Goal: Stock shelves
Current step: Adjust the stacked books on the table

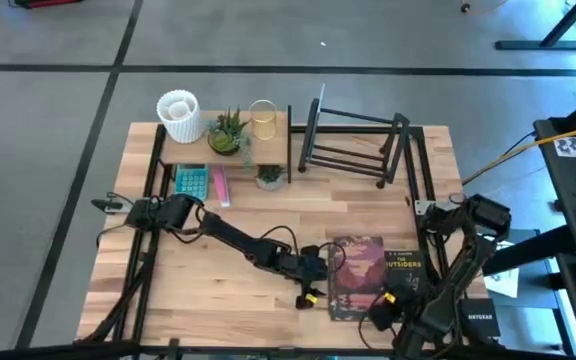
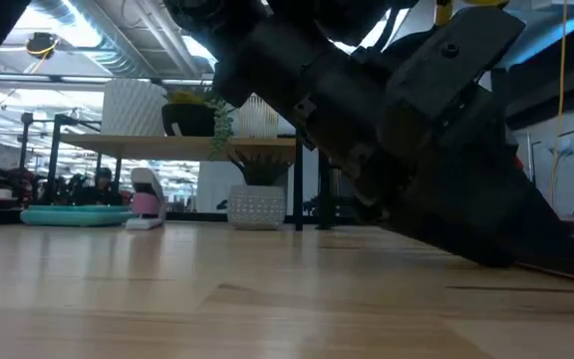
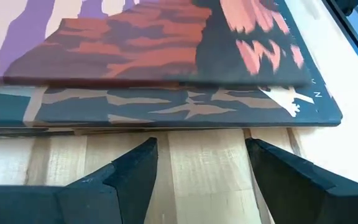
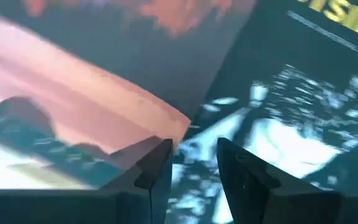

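from the high view i saw the left gripper point(image 1: 320, 268) at the left edge of two books point(image 1: 376, 275) lying near the table's point(image 1: 208, 285) front edge, the right gripper point(image 1: 383, 308) above their front edge. bare tabletop lay open left of them. the wooden shelf point(image 1: 230, 150) held a white ribbed pot point(image 1: 179, 113), a plant point(image 1: 228, 130) and a glass point(image 1: 263, 117); the black rack point(image 1: 353, 148) stood beside it. in the left wrist view, the fingers point(image 3: 129, 177) stood apart before the books' edge. in the right wrist view the fingers point(image 4: 157, 165) were slightly parted over a cover, perhaps touching it; its lettering was cut off.
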Controlling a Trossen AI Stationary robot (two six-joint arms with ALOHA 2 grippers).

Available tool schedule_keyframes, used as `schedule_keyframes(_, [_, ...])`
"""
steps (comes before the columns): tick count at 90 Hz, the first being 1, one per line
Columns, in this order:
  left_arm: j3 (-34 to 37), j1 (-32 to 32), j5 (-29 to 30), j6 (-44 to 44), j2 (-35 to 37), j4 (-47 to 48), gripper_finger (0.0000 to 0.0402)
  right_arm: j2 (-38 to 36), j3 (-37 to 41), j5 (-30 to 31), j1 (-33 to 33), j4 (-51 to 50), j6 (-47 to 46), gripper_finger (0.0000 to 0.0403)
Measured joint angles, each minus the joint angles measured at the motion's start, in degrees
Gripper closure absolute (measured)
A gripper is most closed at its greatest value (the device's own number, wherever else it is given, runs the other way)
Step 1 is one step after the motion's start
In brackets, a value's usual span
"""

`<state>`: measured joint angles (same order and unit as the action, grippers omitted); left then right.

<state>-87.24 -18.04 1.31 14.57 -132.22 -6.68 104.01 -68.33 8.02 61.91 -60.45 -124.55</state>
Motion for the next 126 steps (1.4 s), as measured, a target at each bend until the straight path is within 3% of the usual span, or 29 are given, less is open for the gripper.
schedule_keyframes(22, [0.0,0.1,0.2,-0.2,0.0,-0.1,0.0165,0.0,-2.7,0.5,0.0,-2.4,6.0,0.0292])
schedule_keyframes(38, [0.1,0.2,2.7,-1.7,1.5,2.8,0.0165,0.0,-3.1,-0.1,0.0,-16.9,-5.0,0.0292])
schedule_keyframes(50, [0.2,0.6,6.1,-2.5,2.6,3.9,0.0165,-0.3,0.0,-4.7,-2.5,-22.0,-5.5,0.0292])
schedule_keyframes(61, [0.2,1.8,6.4,-1.4,2.3,3.4,0.0165,-1.1,4.5,-0.2,-4.7,-18.1,-2.6,0.0292])
schedule_keyframes(83, [0.2,3.4,6.2,-0.6,1.4,2.0,0.0165,-2.2,11.6,0.2,-7.0,-6.0,4.5,0.0292])
schedule_keyframes(126, [0.7,3.4,5.4,0.3,1.4,-0.2,0.0165,-2.3,6.7,2.6,-7.2,-5.9,18.5,0.0292])
